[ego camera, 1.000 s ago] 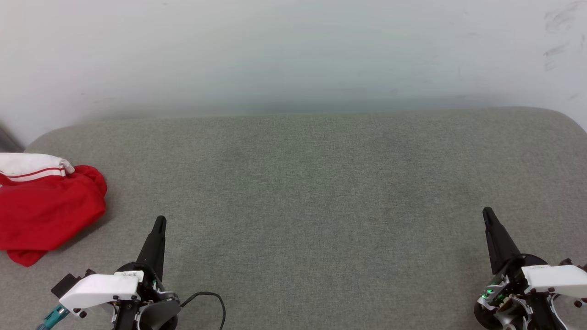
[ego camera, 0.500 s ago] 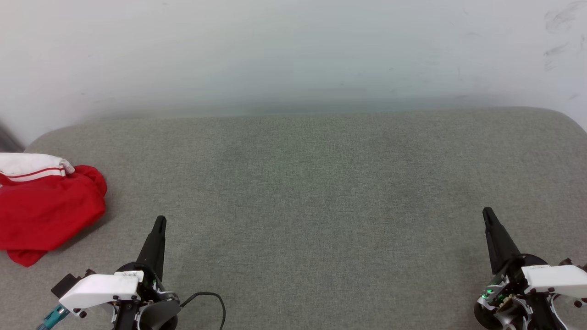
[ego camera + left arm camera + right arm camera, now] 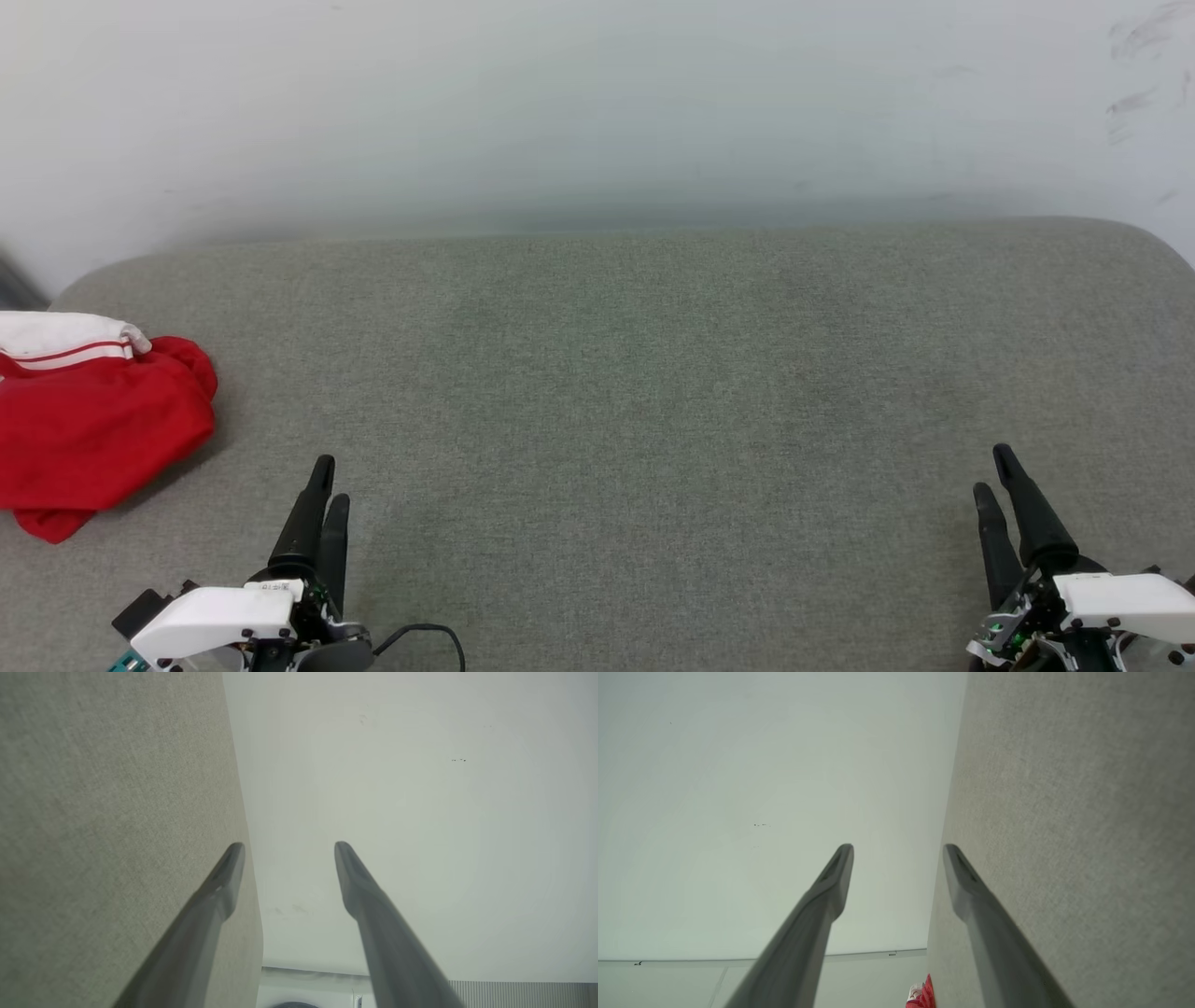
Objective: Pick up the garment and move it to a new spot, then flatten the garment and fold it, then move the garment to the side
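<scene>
Head view, left to right. At the left edge of the frame, partly cut off by it, the garment [image 3: 93, 429] lies in a loose heap on the grey fabric-covered desk [image 3: 653, 373]. The heap is a red body with a white sleeve and red-striped trim across its top. It rests directly on the cloth surface, not in any bin or tray.

Judged from its soft folds and sheen, the fabric is thin, light, limp and probably slippery. It would sag from any single hold and could slide out of a shallow pinch. The raised fold along the heap's right side, nearest the arm, offers a reachable purchase. The banded sleeve hem looks thicker and may hold better.

At the lower left, the left pincer [image 3: 331, 481] stands released, its fingers parted and grasping nothing. It is near the garment but apart from it. The middle of the frame shows bare desk below a pale wall [image 3: 597, 112]. At the lower right, the right pincer [image 3: 992, 471] is likewise released and grasps nothing, well apart from the garment.
</scene>
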You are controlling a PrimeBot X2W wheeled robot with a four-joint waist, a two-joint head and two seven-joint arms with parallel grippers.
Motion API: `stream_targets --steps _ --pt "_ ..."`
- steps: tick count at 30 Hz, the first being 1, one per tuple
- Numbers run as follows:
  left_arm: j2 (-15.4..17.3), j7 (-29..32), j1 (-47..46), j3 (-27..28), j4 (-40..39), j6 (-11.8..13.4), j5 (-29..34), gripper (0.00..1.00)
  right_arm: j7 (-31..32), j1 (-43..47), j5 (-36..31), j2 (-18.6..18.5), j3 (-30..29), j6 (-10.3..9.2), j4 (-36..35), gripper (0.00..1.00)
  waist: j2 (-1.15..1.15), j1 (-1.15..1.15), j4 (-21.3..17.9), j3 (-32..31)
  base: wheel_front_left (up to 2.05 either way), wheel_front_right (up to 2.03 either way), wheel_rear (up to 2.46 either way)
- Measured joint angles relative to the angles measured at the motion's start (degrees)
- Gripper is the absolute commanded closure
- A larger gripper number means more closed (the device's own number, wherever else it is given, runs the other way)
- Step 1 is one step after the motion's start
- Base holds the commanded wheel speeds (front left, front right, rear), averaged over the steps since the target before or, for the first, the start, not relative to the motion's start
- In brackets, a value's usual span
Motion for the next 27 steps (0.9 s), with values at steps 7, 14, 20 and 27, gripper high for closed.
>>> stream_targets --steps 7,14,20,27 --pt "0.00 -1.89 0.00 1.03 -0.88 0.02 5.00 0.00 -1.98 0.02 -5.03 0.01 -0.54 0.00 -1.31 0.00 0.00 0.00 -0.02 0.07 0.00 0.00 0.00" --pt "0.01 -3.75 0.00 1.38 -4.20 1.98 13.55 0.00 -3.66 0.08 -12.89 0.03 -1.35 0.00 -4.12 0.00 0.00 0.00 0.01 0.17 0.00 0.00 0.00" --pt "0.02 -5.11 0.01 0.05 -6.77 4.01 21.18 0.00 -5.04 0.16 -20.86 0.03 -1.53 0.00 -7.13 0.00 0.00 0.00 0.04 0.24 0.00 0.00 0.00" --pt "0.02 -6.71 0.68 -2.05 -8.15 6.89 31.07 0.00 -6.58 1.33 -30.15 0.03 -0.40 0.00 -9.36 0.00 0.00 0.00 0.03 0.25 0.00 0.00 0.00"
